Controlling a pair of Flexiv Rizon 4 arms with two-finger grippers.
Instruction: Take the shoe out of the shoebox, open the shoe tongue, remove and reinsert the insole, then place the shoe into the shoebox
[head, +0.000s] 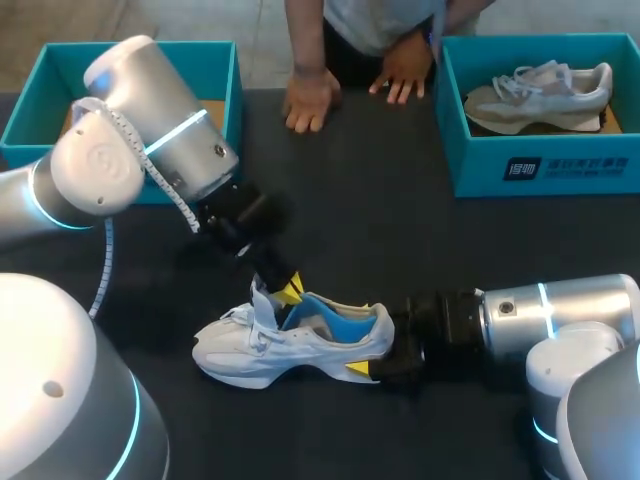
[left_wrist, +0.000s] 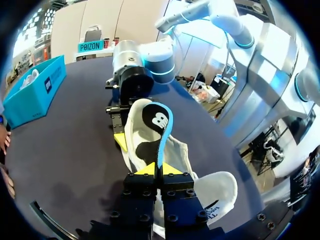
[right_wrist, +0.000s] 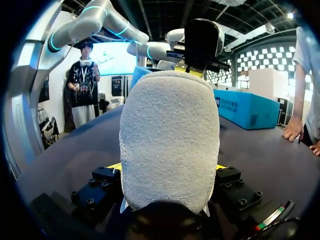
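Shoe (head: 270, 350) sits on its sole on the table (head: 400, 230), near our edge, with the toe toward our left and the heel toward our right. Our right gripper (head: 374, 357) clamps the heel from both sides, fingers set wide. In the right wrist view the heel collar fills the gap between them. Our left gripper (head: 290, 291) is over the shoe opening by the tongue, fingers narrow and pinched on the blue-edged insole (left_wrist: 150, 125). Insole is partly lifted out of the shoe and runs from those fingers back toward the heel. Left shoebox (head: 40, 80) is at the far left, partly behind our left arm. Right shoebox (head: 540, 170) at the far right holds a second shoe (head: 545, 90). Person's hands (head: 312, 100) rest on the far edge between the boxes.
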